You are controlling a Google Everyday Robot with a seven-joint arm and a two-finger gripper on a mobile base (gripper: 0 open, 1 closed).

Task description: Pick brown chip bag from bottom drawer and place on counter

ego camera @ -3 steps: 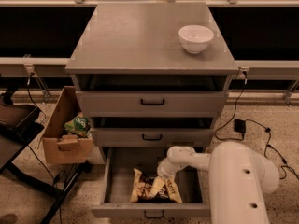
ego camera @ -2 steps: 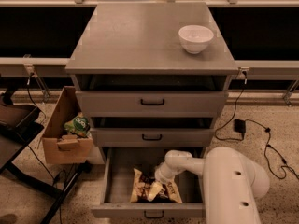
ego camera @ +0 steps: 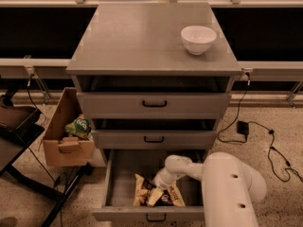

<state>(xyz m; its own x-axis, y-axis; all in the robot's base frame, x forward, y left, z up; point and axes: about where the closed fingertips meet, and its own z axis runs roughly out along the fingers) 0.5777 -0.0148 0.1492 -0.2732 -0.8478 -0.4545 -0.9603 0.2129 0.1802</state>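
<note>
Reaching into bottom drawer [ego camera: 147, 215] | gripper [ego camera: 159, 185] at brown chip bag [ego camera: 150, 197], upper edge | grasp: cannot tell

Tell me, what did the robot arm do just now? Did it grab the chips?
The arm slid slightly toward the picture's left, keeping the gripper low in the bottom drawer, right at the brown chip bag. Nothing shows it lifting the bag. The bag, the open drawer, the white bowl on the counter and the cardboard box stayed put.

counter [ego camera: 142, 41]: grey, flat | on it: white bowl [ego camera: 198, 39] (right) | tool [ego camera: 158, 187]: down in bottom drawer [ego camera: 122, 174]
</note>
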